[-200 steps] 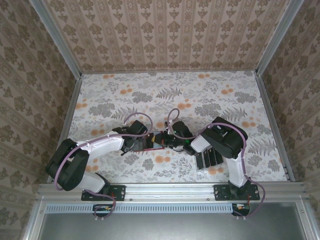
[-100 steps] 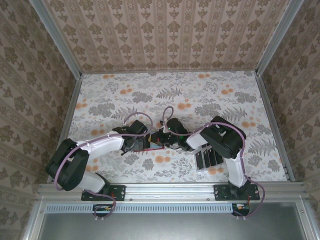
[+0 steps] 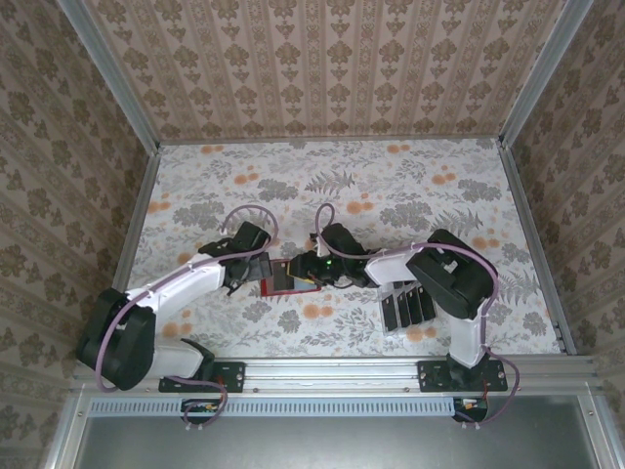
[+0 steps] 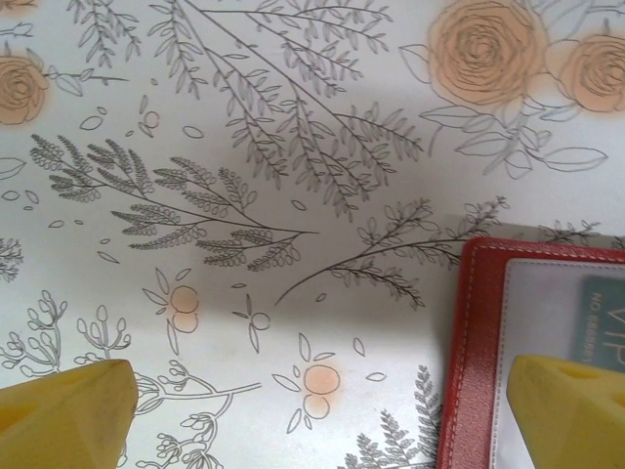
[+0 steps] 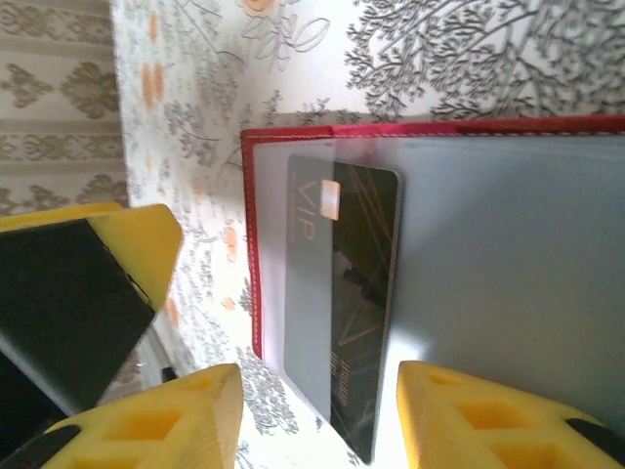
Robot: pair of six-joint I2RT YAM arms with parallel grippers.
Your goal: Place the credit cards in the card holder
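— Nearest item?
— Thin black rectangular credit cards, grouped near right on the floral tabletop.
— Beyond?
— Red leathery folding card holder, lying open; one black card inside. Left tool spread wide, empty. Right tool parted, gripping nothing.

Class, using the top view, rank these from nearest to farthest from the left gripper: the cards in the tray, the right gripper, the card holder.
1. Card holder: right beside the left gripper, on its right.
2. Right gripper: over the holder's far side.
3. Cards in the tray: well off to the right, towards the front.
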